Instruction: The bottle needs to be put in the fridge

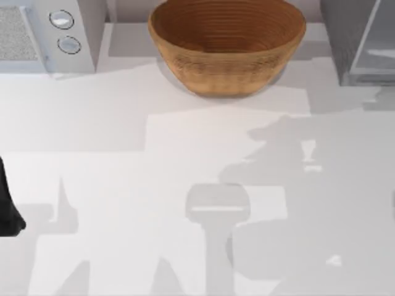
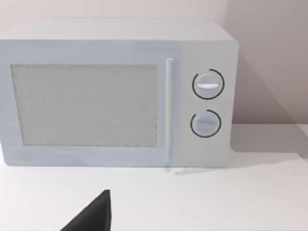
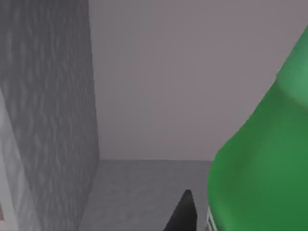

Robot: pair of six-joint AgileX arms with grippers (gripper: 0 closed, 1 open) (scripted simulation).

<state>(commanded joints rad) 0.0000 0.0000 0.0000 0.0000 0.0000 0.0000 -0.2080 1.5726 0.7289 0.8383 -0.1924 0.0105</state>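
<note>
Filling the right wrist view, the smooth, rounded green bottle [image 3: 262, 159] sits beside the speckled grey fridge [image 3: 48, 110]; I cannot tell either gripper's grip.

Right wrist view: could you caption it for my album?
Bright green plastic bottle close beside a dark fingertip, dark grey speckled fridge wall alongside.
</note>
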